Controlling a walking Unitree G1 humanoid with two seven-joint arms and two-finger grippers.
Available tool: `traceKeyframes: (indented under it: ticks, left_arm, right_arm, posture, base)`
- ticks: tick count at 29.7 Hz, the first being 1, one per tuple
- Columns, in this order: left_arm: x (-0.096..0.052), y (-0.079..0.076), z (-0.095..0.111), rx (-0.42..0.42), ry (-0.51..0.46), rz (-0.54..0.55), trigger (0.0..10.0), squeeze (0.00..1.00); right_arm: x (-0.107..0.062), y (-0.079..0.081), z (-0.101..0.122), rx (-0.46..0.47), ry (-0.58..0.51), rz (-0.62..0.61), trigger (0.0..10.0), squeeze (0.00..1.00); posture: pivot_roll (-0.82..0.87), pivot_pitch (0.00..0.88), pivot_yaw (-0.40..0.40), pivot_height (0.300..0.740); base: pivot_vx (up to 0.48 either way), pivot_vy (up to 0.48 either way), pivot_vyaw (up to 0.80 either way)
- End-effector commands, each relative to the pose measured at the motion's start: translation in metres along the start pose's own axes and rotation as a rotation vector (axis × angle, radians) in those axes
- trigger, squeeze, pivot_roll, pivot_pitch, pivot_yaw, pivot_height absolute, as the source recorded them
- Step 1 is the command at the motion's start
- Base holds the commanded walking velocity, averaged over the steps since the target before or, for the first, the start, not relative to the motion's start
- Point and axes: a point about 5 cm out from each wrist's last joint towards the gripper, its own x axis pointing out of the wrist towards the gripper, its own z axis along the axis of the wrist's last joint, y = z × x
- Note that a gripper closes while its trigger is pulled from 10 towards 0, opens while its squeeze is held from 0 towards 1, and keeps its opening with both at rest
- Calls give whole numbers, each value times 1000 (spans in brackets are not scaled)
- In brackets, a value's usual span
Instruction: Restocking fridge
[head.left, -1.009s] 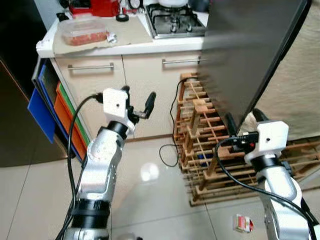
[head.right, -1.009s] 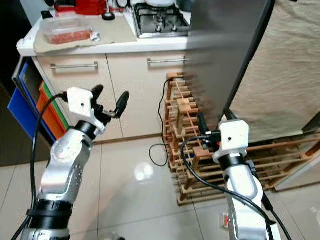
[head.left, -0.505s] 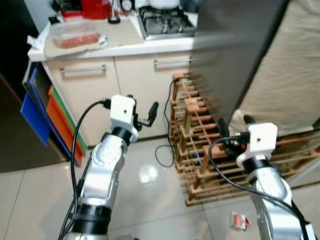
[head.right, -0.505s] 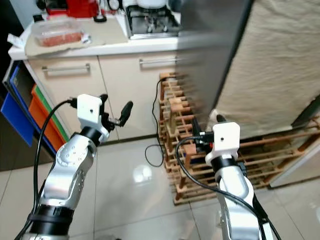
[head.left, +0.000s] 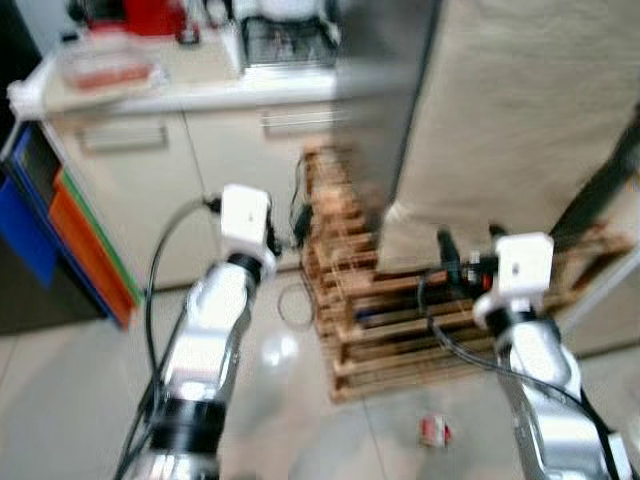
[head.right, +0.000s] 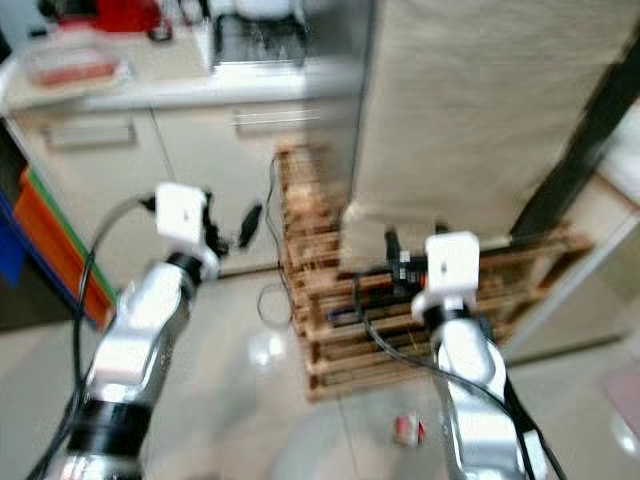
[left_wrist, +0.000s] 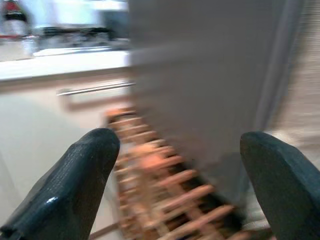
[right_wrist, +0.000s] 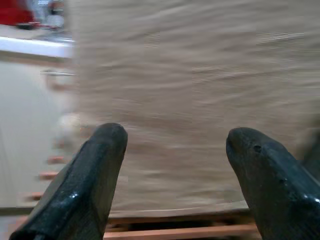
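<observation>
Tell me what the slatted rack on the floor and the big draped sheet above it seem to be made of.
The rack looks like unfinished light wood: pale orange-brown slats and pegs in a lattice, no sheen, though blur hides the grain. The draped sheet looks like coarse beige cloth, matt with soft wrinkles and a woven texture in the right wrist view; the fibre cannot be told.

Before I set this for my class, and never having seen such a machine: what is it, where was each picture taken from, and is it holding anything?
It is a two-armed robot in a kitchen. Two pictures come from cameras on its head, looking down at its silver arms; two come from its wrists, looking along the black fingers. All are blurred. The left gripper and right gripper are both open and hold nothing. Ahead stand a wooden rack, a grey panel and beige cloth. A small packet lies on the floor.
</observation>
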Motion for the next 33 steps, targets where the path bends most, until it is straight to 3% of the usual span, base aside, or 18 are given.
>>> traceKeyframes:
  ticks: [1, 4, 8, 19, 33]
  left_arm:
    - [3, 14, 4, 33, 2, 59, 10000, 0]
    - [5, 17, 5, 72, 1, 85, 10000, 0]
    - [6, 16, 3, 34, -2, 81, 10000, 0]
    - [8, 10, 3, 47, -5, 49, 10000, 0]
    - [12, 5, 7, 98, -20, 11, 10000, 0]
  right_arm:
    - [2, 7, 1, 17, -3, 19, 10000, 0]
    - [2, 9, 1, 14, 0, 23, 10000, 0]
    - [3, 8, -2, 3, 15, 19, 10000, 0]
    - [4, 11, -1, 9, 11, 22, 10000, 0]
    - [4, 14, -3, 18, 22, 35, 10000, 0]
  posture:
    - [22, 0, 22, 740]
    - [20, 0, 22, 740]
    - [19, 0, 20, 740]
    - [21, 0, 19, 740]
    - [22, 0, 21, 740]
  base:
    - [442, 0, 0]
    - [432, 0, 0]
    - [0, 0, 644]
    - [0, 0, 0]
    - [83, 419, -753]
